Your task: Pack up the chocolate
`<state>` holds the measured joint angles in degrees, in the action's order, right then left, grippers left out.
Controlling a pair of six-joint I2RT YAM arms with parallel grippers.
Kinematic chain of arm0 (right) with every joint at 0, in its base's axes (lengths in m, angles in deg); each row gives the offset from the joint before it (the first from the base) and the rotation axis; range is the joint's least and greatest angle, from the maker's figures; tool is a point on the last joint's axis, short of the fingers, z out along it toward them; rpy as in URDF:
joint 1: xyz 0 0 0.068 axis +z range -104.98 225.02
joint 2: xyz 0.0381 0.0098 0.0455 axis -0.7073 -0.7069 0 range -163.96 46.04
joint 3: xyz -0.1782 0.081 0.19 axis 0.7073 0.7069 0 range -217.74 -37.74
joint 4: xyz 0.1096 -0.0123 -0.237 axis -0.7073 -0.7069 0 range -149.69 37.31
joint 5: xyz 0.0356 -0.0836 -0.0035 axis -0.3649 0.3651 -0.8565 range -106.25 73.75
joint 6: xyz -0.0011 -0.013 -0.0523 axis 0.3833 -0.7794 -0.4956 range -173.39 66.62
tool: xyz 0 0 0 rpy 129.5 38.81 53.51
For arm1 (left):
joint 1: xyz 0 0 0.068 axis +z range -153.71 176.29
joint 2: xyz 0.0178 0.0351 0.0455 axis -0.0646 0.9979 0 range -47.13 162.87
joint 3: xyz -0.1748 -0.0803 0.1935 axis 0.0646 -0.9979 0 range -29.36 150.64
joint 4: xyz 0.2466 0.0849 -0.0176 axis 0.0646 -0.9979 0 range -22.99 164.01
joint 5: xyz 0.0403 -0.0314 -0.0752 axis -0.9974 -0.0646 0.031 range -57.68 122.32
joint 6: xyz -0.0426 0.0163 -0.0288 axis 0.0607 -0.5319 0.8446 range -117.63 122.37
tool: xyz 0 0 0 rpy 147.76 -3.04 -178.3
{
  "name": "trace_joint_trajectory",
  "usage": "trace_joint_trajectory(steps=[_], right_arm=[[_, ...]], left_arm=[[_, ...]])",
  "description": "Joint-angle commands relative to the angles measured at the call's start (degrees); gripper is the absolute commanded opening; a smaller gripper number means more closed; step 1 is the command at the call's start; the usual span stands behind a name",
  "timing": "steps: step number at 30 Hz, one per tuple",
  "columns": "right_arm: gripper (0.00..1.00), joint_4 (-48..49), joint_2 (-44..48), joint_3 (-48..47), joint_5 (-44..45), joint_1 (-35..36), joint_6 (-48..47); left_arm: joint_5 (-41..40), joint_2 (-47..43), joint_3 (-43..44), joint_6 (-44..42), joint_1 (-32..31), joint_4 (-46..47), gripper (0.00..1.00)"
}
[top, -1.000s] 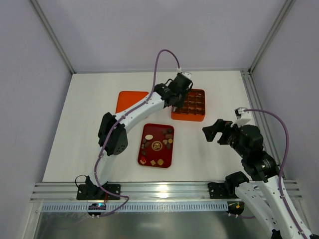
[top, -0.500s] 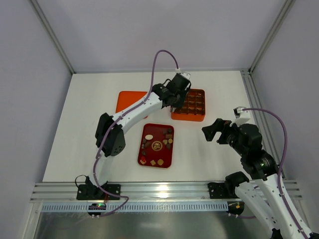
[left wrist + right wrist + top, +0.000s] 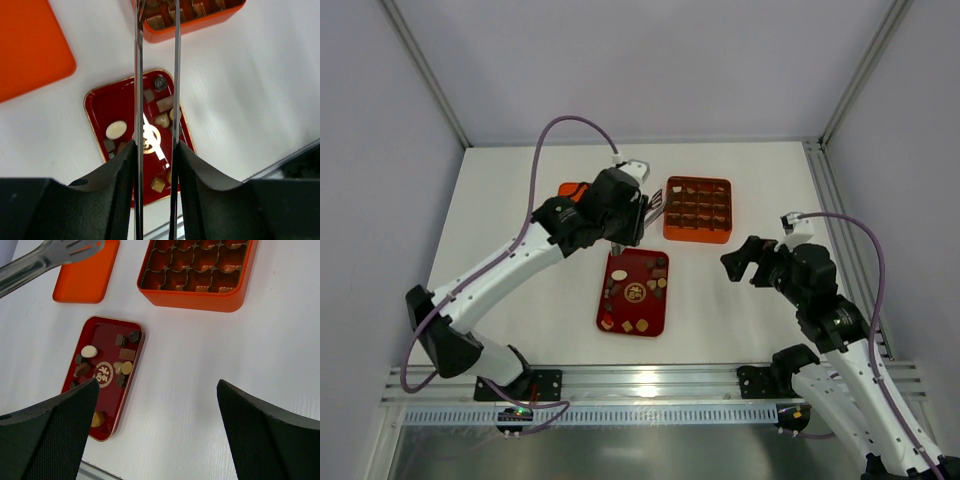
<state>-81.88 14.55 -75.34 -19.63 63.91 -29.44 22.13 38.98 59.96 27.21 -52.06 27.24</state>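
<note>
Now back from orange gridded box (image 3: 697, 235), left gripper (image 3: 156, 147), clamping empty thin metal tongs (image 3: 138, 75), is moving toward chocolate pieces (image 3: 116, 129) in dark red tray (image 3: 92, 107) for next pick; right gripper (image 3: 157, 385) gaping empty.

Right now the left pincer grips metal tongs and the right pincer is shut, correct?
Not quite: the right pincer is open, its fingers wide apart in the right wrist view. The left pincer does grip the metal tongs.

Top cam overhead; wrist cams both see red tray (image 3: 104, 334).
</note>
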Motion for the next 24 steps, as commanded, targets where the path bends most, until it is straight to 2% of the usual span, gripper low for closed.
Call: trace_joint_trajectory(steps=[1, 6, 12, 18, 24], right_arm=[[1.0, 4.4, -0.6, 1.1, -1.4, -0.1, 0.0], [1.0, 5.8, -1.6, 2.4, -1.7, -0.2, 0.4], [1.0, 7.6, -2.8, 3.4, -2.4, -0.1, 0.8], [1.0, 8.6, -3.1, 4.5, -2.8, -0.1, 1.2], [1.0, 9.4, -3.4, 5.6, -3.1, -0.2, 1.6]], left_arm=[[0.9, -7.8, -6.0, -0.3, -1.1, -6.1, 0.37], [0.2, -16.5, -12.1, -1.3, -2.4, -14.6, 0.37], [0.3, -24.9, -19.3, 1.4, -4.8, -18.9, 0.37], [-0.3, -28.4, -25.9, 3.6, -6.7, -20.9, 0.37], [-0.9, -28.5, -27.4, 4.1, -7.6, -20.0, 0.37]])
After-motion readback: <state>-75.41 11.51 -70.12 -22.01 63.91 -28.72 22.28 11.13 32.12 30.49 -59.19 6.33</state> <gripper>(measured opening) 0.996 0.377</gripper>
